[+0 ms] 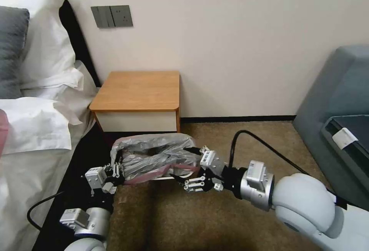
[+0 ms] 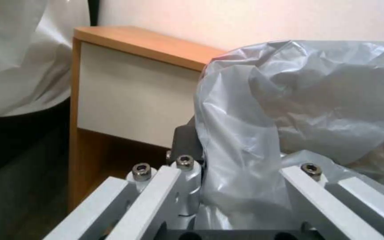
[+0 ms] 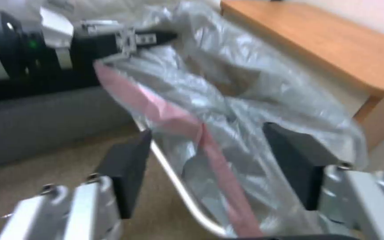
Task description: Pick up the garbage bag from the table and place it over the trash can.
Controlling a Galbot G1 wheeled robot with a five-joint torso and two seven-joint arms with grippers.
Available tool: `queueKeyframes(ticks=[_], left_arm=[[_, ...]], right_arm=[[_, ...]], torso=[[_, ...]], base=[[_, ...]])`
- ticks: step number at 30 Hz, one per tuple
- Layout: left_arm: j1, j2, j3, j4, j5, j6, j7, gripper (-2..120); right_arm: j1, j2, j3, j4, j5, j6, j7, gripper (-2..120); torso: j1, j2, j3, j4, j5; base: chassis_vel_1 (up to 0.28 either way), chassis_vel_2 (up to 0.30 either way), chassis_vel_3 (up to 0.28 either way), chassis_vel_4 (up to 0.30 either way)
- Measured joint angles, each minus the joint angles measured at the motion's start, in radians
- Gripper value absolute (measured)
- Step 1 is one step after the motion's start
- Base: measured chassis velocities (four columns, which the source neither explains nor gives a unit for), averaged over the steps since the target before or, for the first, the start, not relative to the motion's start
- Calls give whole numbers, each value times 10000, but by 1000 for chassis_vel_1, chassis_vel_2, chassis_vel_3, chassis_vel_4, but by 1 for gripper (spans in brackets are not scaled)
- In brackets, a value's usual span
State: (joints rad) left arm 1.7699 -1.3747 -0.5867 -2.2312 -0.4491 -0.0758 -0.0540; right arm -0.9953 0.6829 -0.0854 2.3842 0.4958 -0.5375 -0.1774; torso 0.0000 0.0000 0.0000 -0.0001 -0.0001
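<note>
The grey crinkly garbage bag (image 1: 153, 155) with its pinkish-red rim is draped over the trash can, on the carpet in front of the table (image 1: 138, 89). Of the trash can, just a pale strip of rim (image 1: 169, 178) peeks out under the plastic. My left gripper (image 1: 117, 172) is at the bag's left end, shut on a fold of plastic (image 2: 236, 140). My right gripper (image 1: 181, 163) is at the bag's right end, open. Its pads (image 3: 127, 166) straddle the pink rim (image 3: 174, 120) and the bin's edge (image 3: 178, 193) without closing on them.
A bed with white pillows (image 1: 38, 89) runs along the left, close to my left arm. A grey sofa (image 1: 338, 101) stands at the right. The wall is behind the table. Open carpet (image 1: 215, 220) lies between my arms.
</note>
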Motion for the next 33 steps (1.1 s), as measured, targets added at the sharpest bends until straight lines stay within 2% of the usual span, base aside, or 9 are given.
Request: queueKeyframes(ticks=[13,16,17,19,29,31,33], left_arm=[[67,-56,86,-164,252,-106,-8,8],[74,-66,91,-187,340,-154,-3,8],[83,-69,92,-211,380,-167,1,8],[96,-69,92,-231,484,-231,22,8],[97,-104,116,-298,720,-358,92,8],[96,-119,118,-298,720,-359,92,8],[96,-122,117,-298,720,-359,92,8]], right_arm=[[98,31,-326,-238,104,-148,253,54],[157,24,-393,-311,139,-173,245,47],[178,23,-423,-342,164,-190,245,41],[211,12,-457,-390,179,-214,245,35],[490,-58,-775,-505,79,-198,274,32],[518,-61,-804,-489,54,-171,287,24],[520,-61,-804,-486,45,-161,284,21]], torso=[[0,0,0,0,1],[0,0,0,0,1],[0,0,0,0,1],[0,0,0,1,1],[0,0,0,1,1],[0,0,0,1,1],[0,0,0,1,1]], base=[[0,0,0,0],[0,0,0,0],[0,0,0,0],[0,0,0,0],[0,0,0,0],[0,0,0,0],[0,0,0,0]])
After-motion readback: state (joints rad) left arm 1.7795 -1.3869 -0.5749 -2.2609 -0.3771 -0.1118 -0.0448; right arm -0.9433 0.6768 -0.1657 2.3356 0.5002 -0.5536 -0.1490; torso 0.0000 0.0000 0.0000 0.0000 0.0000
